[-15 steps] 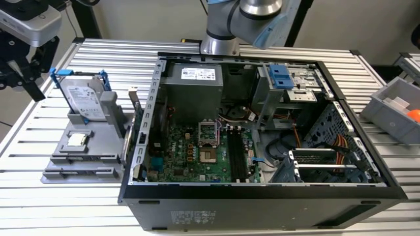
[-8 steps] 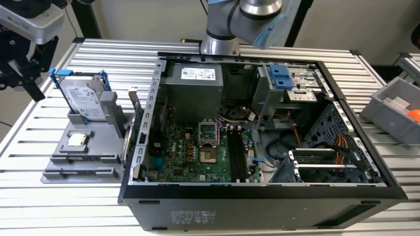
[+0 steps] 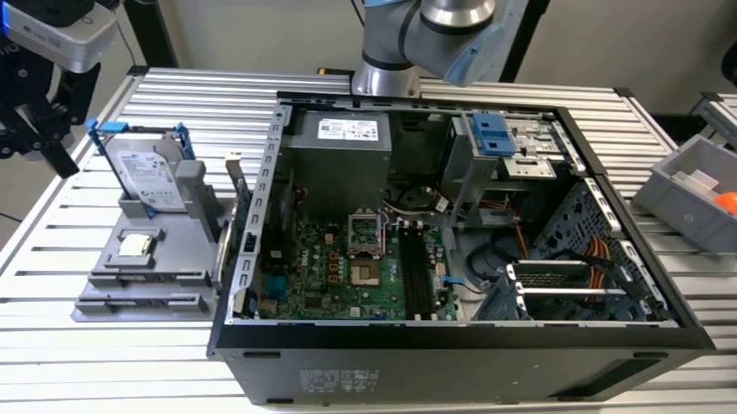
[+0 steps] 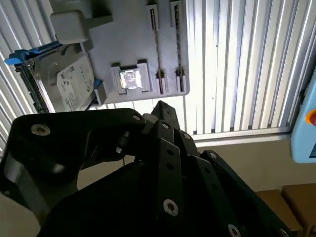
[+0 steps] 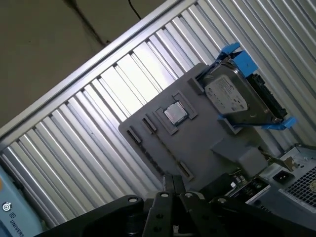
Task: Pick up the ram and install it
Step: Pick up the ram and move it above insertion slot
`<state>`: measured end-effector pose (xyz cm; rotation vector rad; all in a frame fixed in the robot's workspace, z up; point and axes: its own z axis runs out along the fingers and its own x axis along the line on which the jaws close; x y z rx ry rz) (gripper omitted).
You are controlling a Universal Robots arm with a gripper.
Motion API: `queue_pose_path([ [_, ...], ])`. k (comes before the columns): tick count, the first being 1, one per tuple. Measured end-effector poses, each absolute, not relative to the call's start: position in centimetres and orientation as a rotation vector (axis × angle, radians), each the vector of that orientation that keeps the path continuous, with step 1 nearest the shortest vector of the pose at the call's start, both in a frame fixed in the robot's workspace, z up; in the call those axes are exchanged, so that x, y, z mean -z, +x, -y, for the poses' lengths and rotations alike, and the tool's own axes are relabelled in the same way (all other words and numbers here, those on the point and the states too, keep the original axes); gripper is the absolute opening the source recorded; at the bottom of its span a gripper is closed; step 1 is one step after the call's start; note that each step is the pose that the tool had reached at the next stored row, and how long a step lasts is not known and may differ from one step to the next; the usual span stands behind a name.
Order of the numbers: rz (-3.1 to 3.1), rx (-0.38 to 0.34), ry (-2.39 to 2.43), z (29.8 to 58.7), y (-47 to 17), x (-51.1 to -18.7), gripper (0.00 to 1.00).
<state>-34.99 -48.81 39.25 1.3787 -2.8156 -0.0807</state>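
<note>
A grey parts tray [image 3: 98,297] lies on the slatted table at the exterior view's left, beside the open computer case [image 3: 461,345]. In both wrist views a thin dark strip, which I take for the ram [image 4: 156,49] [image 5: 167,147] seen edge-on, stands in the tray slot nearest the small square chip [image 4: 130,79]. My gripper [image 3: 58,159] [image 4: 160,106] [image 5: 171,181] hangs above the table at the tray's far-left side, well apart from it. It is shut, and nothing shows between its fingers. The long black slots [image 3: 420,276] lie on the green motherboard [image 3: 334,276] inside the case.
A hard drive in a blue caddy [image 3: 150,177] stands upright at the back of the tray. A grey bin [image 3: 691,198] sits at the exterior view's right. The arm's base [image 3: 386,52] rises behind the case. The table edge [image 4: 242,136] runs near the tray.
</note>
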Motion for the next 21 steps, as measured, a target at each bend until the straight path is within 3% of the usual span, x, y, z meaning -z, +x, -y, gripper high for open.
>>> queue_pose_path([
  [21, 2.583, 0.075, 1.772, 48.78, -35.00, -39.26, 0.00],
])
